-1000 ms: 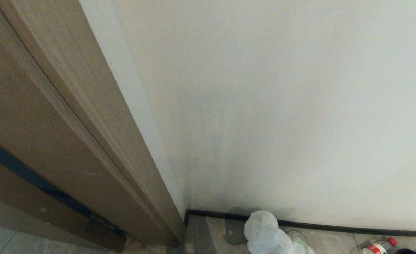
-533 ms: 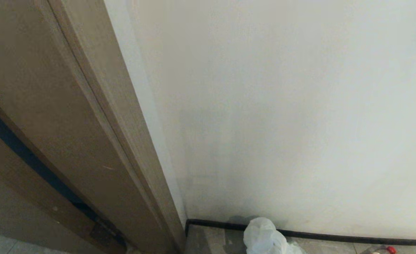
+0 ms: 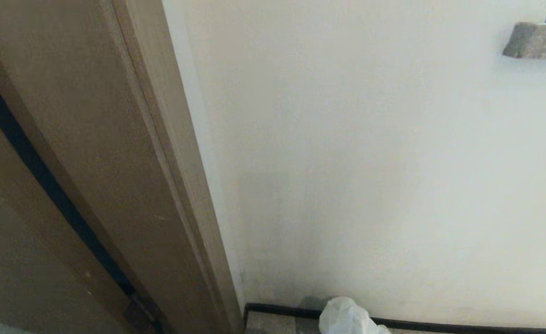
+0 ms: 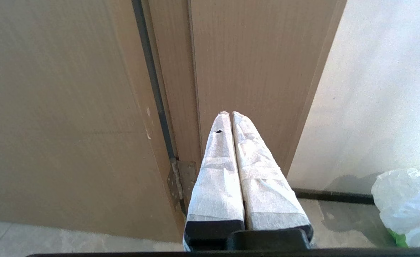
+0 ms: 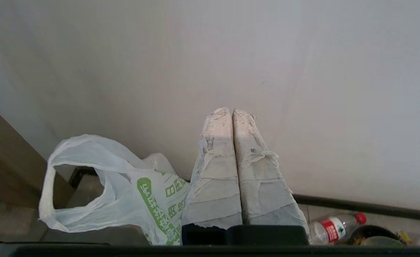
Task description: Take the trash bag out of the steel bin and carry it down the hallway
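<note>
A thin, crinkled, translucent white plastic bag [image 3: 347, 317] with green printed lettering stands on the tiled floor against the base of the white wall [image 3: 370, 162], just right of the brown wooden door frame [image 3: 161, 185]. One loop handle of the bag stands open toward the door side. A black skirting strip [image 3: 277, 310] runs along the foot of the wall behind the bag. Whether this bag sits in a bin cannot be told; no steel bin shows.

The left gripper [image 4: 230, 113], its fingers wrapped in white tape, is clenched with the two tips pressed together and nothing between them; it points at the wooden door frame, near a metal hinge [image 4: 185, 176]. The right gripper [image 5: 231, 110], also tape-wrapped, is likewise pressed closed and empty, pointing at the wall with the bag to its left. To its right a clear plastic bottle with a red cap and red label [image 5: 334, 226] lies on the floor by the skirting.
</note>
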Controlling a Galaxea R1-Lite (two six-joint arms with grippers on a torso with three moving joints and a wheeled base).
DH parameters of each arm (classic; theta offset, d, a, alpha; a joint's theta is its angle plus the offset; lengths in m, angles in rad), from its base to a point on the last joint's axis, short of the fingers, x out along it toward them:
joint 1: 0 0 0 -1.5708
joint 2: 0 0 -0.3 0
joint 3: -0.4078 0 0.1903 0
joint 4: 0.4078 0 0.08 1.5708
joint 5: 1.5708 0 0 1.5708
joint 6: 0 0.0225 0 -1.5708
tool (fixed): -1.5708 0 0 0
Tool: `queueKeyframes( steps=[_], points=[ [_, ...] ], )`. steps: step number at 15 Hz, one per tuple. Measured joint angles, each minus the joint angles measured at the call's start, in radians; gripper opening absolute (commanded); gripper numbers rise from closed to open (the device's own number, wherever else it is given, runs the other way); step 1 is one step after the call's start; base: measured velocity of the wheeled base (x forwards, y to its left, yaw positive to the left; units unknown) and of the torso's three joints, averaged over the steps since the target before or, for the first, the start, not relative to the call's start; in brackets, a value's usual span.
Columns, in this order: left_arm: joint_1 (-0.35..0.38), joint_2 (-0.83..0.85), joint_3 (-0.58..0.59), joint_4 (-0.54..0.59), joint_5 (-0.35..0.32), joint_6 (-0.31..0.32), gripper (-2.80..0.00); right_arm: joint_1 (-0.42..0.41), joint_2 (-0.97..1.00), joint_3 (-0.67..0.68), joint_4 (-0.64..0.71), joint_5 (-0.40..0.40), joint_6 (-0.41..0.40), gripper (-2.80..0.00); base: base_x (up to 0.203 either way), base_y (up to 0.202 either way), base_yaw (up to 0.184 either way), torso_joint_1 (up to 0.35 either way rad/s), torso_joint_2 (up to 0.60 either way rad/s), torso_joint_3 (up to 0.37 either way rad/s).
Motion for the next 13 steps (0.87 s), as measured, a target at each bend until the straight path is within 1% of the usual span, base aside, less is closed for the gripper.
queueKeyframes(
  steps=[4, 13],
  points=[
    [0.0, 0.0, 0.0, 0.0, 0.0, 0.002, -2.8, 0.0, 0.0, 0.0, 0.0, 0.0, 0.0, -2.8, 0.0, 0.0, 0.0, 0.0, 0.0, 0.056],
    [0.0, 0.0, 0.0, 0.0, 0.0, 0.005, -2.8, 0.0, 0.001, 0.0, 0.001, 0.002, -0.004, -2.8, 0.0, 0.0, 0.0, 0.0, 0.0, 0.0]
  ],
)
